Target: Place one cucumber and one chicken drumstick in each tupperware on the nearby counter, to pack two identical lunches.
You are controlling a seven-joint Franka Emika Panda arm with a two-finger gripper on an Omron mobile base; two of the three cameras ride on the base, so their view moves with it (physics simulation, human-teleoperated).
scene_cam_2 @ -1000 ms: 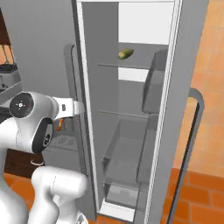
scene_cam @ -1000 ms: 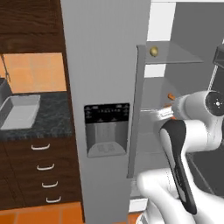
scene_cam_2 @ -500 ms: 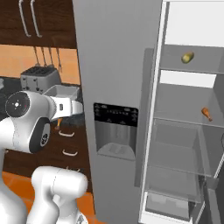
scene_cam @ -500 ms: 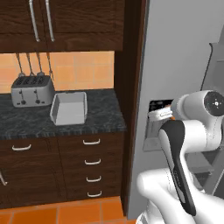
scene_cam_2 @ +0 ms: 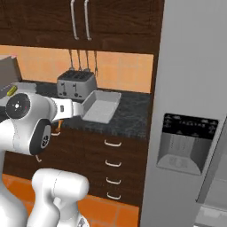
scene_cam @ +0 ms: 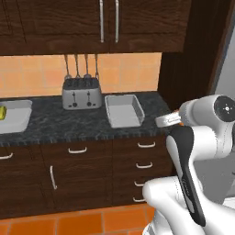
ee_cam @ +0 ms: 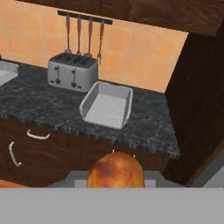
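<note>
Base has swung left since a second ago — the open fridge interior is gone from the base views, and the long black speckled stone counter (scene_cam: 82,126) is now filling them. Closed grey fridge door with a dark dispenser panel (scene_cam_2: 188,142) is standing at right; its markings are too small to read.

Gripper (ee_cam: 116,181) is clenching a round, glossy golden-brown chicken drumstick (ee_cam: 116,171), held in front of the drawers.

One shallow light grey rectangular tupperware (scene_cam: 123,110) is sitting just beside the steel four-slot toaster (scene_cam: 81,93). A second tupperware (scene_cam: 13,117) at far left is holding something yellow-green.
</note>
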